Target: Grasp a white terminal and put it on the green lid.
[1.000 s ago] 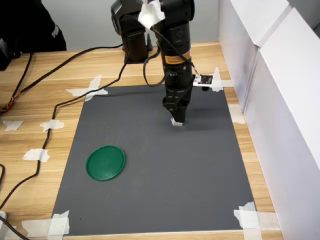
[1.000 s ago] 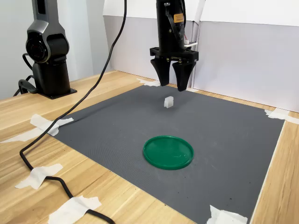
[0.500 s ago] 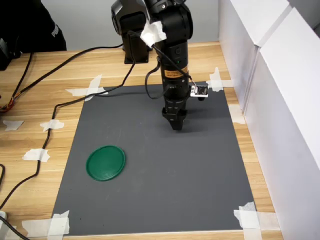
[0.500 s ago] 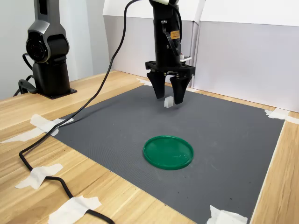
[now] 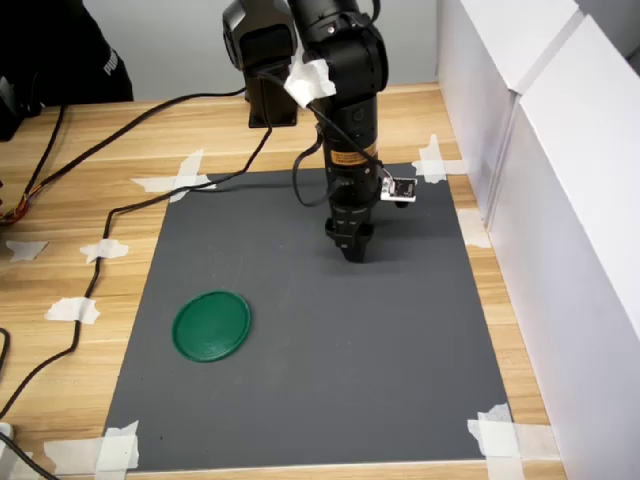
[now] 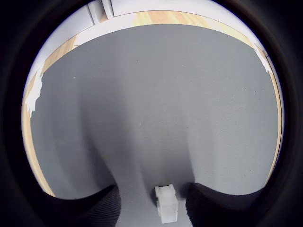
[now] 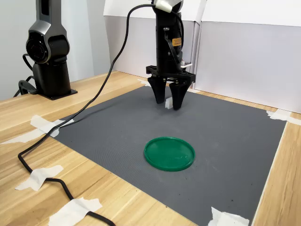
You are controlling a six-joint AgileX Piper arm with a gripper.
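1. The tool (image 7: 168, 104) stands upright over the far part of the grey mat (image 7: 225, 136), just above centre in the second exterior view, with its tips down at the mat surface.
2. Tool state: the jaws are wide open and straddle the white terminal (image 6: 166, 204). In the wrist view a strip of mat shows on each side of the piece, so neither dark finger (image 6: 94, 208) appears to be touching it.
3. The white terminal rests on the mat between the fingertips. In the second exterior view only a sliver of it (image 7: 167, 102) shows in the gap. In the first exterior view the tool (image 5: 352, 252) hides it altogether.
4. The green lid (image 5: 211, 325) lies flat on the mat, lower left of centre in the first exterior view and well apart from the tool. In the second exterior view it (image 7: 169, 153) sits in the lower middle, nearer the camera than the tool.
5. The mat is fixed to the wooden worktop (image 5: 90, 200) by white tape (image 5: 494, 432) at its corners.
6. A black cable (image 7: 70, 115) runs from the arm across the worktop at the second exterior view's left, past a black arm base (image 7: 49, 52) in the upper left.
7. White panels (image 5: 560, 180) close off the first exterior view's right side.
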